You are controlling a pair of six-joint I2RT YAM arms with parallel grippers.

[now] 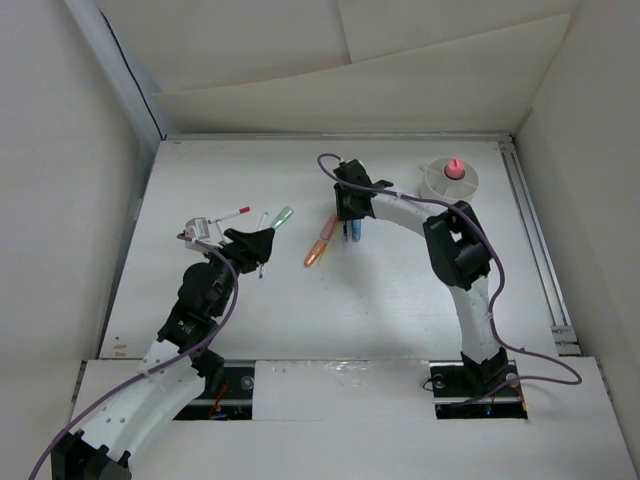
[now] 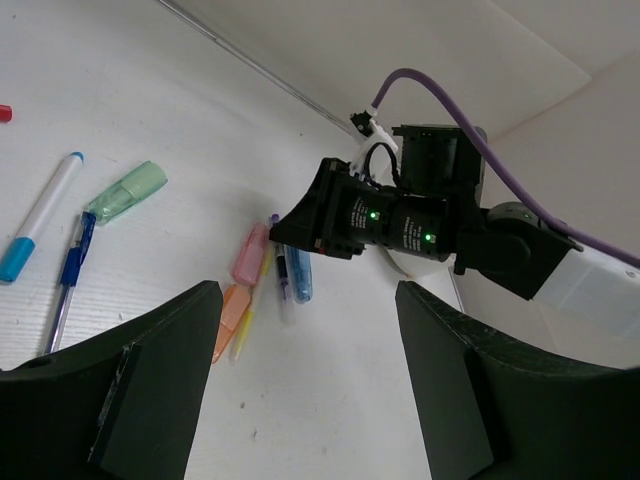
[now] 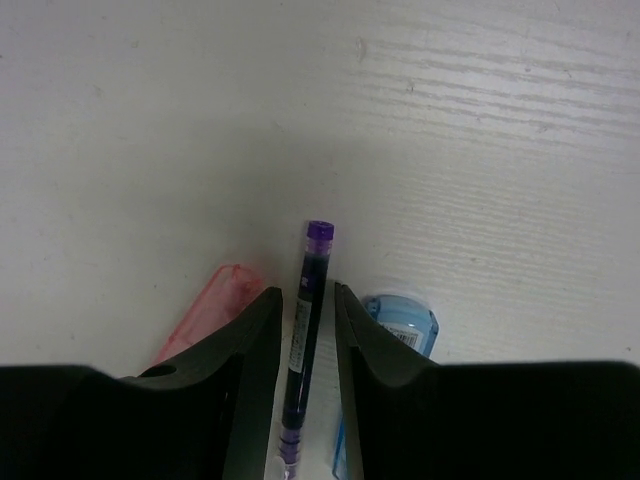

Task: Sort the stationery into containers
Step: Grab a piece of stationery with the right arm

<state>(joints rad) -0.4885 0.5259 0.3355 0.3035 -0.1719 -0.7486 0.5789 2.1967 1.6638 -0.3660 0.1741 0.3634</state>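
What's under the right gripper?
A thin purple-capped pen lies between the fingers of the right gripper. A pink marker and a blue marker flank it; the fingers cover most of both.

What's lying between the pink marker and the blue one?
A thin dark pen with a purple cap lies between the pink marker and the blue marker. The right gripper straddles it. The right wrist view shows it best.

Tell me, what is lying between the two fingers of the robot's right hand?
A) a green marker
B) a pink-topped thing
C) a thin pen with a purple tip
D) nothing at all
C: the right wrist view shows the thin pen with a purple tip running straight between the two fingers of the right hand.
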